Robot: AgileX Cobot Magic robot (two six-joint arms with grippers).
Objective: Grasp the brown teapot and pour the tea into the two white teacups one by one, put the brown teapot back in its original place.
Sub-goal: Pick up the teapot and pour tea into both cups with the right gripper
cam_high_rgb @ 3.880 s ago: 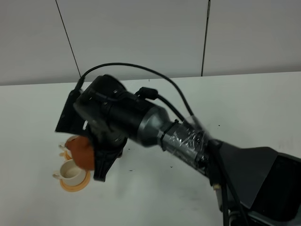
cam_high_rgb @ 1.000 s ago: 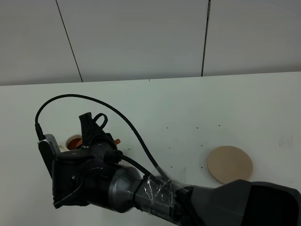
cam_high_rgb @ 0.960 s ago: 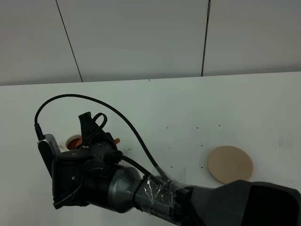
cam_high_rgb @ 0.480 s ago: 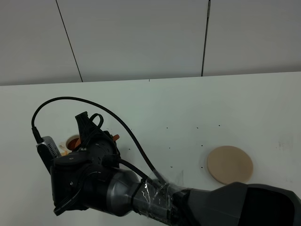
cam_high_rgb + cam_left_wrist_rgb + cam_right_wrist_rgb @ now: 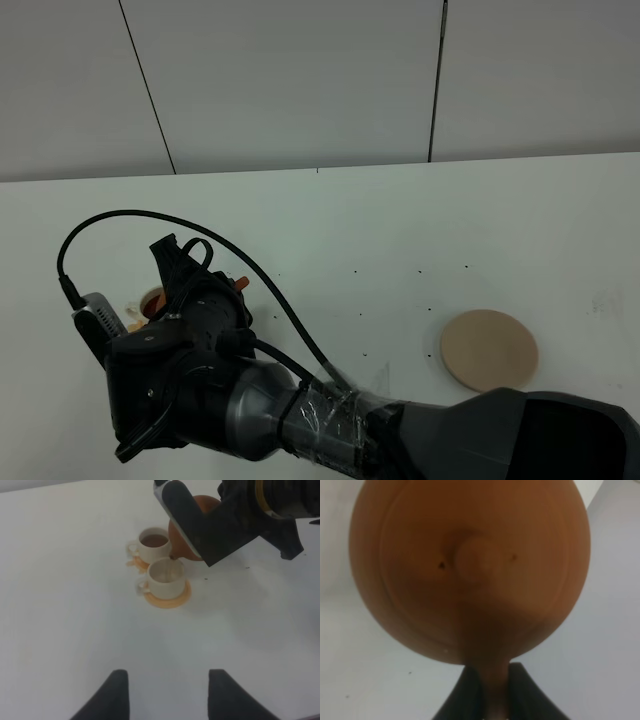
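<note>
The brown teapot (image 5: 470, 570) fills the right wrist view, lid and knob facing the camera. My right gripper (image 5: 495, 700) is shut on its straight handle. In the left wrist view the teapot (image 5: 181, 544) hangs tilted behind the two white teacups, its spout at the rim of the nearer teacup (image 5: 166, 576), which stands on an orange coaster (image 5: 172, 599). The farther teacup (image 5: 154, 542) holds brown tea. My left gripper (image 5: 167, 695) is open and empty, well short of the cups. The original place, a tan disc (image 5: 489, 349), lies bare at the right.
My right arm (image 5: 230, 400) reaches across the white table (image 5: 400, 230) to the left and hides most of the cups in the high view; only the tea-filled cup (image 5: 150, 298) shows. A black cable (image 5: 110, 220) loops above the wrist.
My right arm has shifted a little to the left over the cups with the teapot still in its grip. The left gripper shows no change.
</note>
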